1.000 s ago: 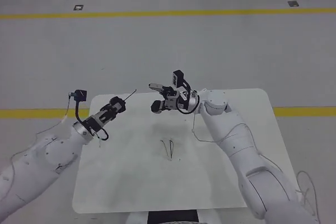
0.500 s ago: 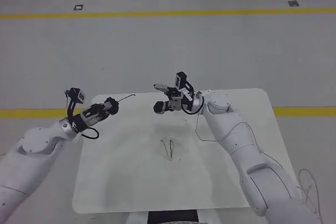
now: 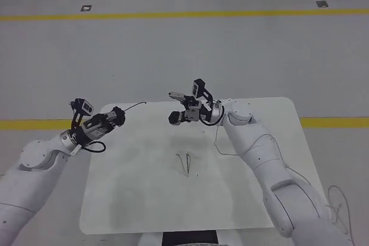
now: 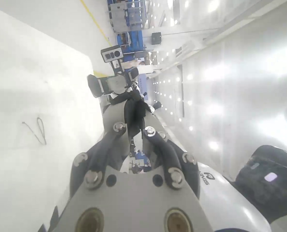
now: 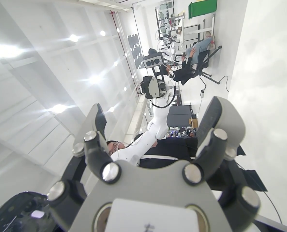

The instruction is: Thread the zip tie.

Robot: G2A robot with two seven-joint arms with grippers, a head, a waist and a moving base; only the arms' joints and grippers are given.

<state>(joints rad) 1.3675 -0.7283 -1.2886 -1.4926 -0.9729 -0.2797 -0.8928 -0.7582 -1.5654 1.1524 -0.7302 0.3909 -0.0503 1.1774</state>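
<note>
A thin black zip tie (image 3: 134, 106) sticks out of my left gripper (image 3: 117, 114), which is shut on it above the table's far left corner; the tie's free end points toward the right gripper. In the left wrist view the left gripper (image 4: 134, 112) shows its dark pads pressed together. My right gripper (image 3: 174, 106) hangs open over the table's far middle, a short gap from the tie's tip. Its fingers (image 5: 98, 119) stand wide apart with nothing between them. The left arm's wrist (image 5: 151, 90) faces the right gripper (image 5: 155, 119).
Two more zip ties (image 3: 186, 163), one looped, lie near the middle of the white table (image 3: 246, 184), and appear as thin loops (image 4: 38, 131) in the left wrist view. Yellow floor lines run behind and beside the table.
My left arm has drawn back to the left and turned, carrying the zip tie with it. The right gripper shifted slightly and stays open.
</note>
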